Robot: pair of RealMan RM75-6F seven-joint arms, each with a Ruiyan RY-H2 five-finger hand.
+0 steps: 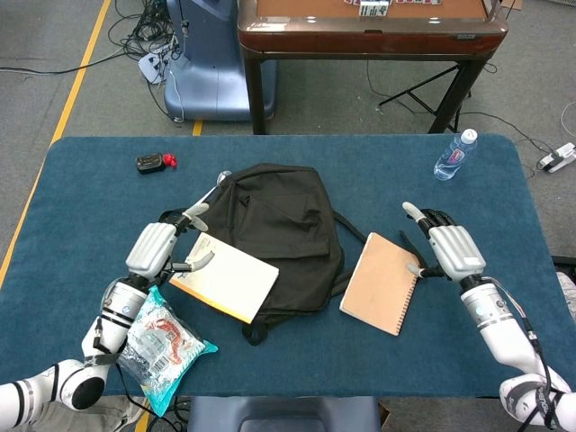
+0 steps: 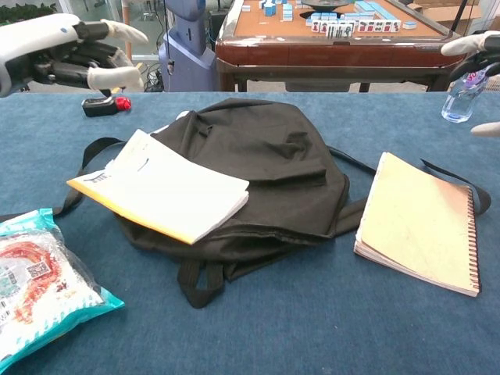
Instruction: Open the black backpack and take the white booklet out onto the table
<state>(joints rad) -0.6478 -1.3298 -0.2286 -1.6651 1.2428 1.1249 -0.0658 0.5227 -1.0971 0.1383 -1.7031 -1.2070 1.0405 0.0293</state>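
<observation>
The black backpack (image 1: 283, 234) (image 2: 266, 168) lies flat in the middle of the blue table. The white booklet (image 1: 225, 275) (image 2: 160, 187), yellow along its edge, lies across the backpack's near left corner, with no hand on it. My left hand (image 1: 156, 247) (image 2: 66, 51) hovers just left of the booklet with its fingers spread and nothing in them. My right hand (image 1: 450, 251) (image 2: 486, 55) is off to the right of the brown notebook, also open and empty.
A brown spiral notebook (image 1: 382, 283) (image 2: 422, 223) lies right of the backpack. A snack packet (image 1: 160, 346) (image 2: 35, 285) sits at the near left. A water bottle (image 1: 454, 155) stands far right, and a small black and red object (image 1: 153, 162) far left.
</observation>
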